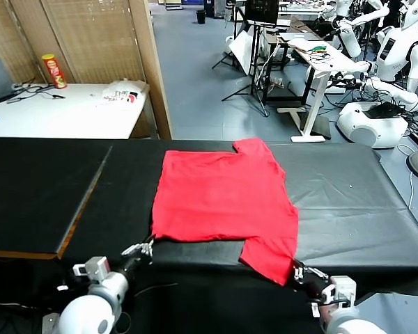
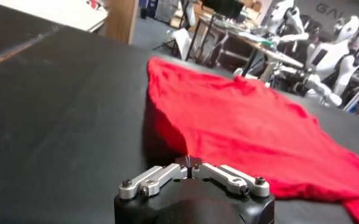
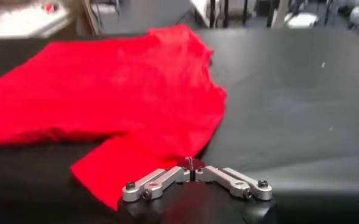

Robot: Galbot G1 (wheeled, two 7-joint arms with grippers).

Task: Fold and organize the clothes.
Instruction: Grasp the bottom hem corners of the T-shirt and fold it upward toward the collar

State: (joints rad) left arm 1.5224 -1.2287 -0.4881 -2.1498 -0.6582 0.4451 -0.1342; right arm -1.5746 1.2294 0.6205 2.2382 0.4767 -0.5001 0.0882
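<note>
Clenching at the near edge of the table (image 1: 376, 209), the left hand (image 1: 148, 245) is seen with its fingers pressed together at the near left corner of the red T-shirt (image 1: 223, 198); cloth is pinched between them. The right hand (image 1: 297, 270) is likewise closed at the near right sleeve, which hangs over the table edge. The shirt's near side is lifted off the table and the rest lies mid-table, with one sleeve at the far side. For a clean fold, both corners are best lifted together, kept level, and carried toward the far hem so no wrinkles are dragged in.
</note>
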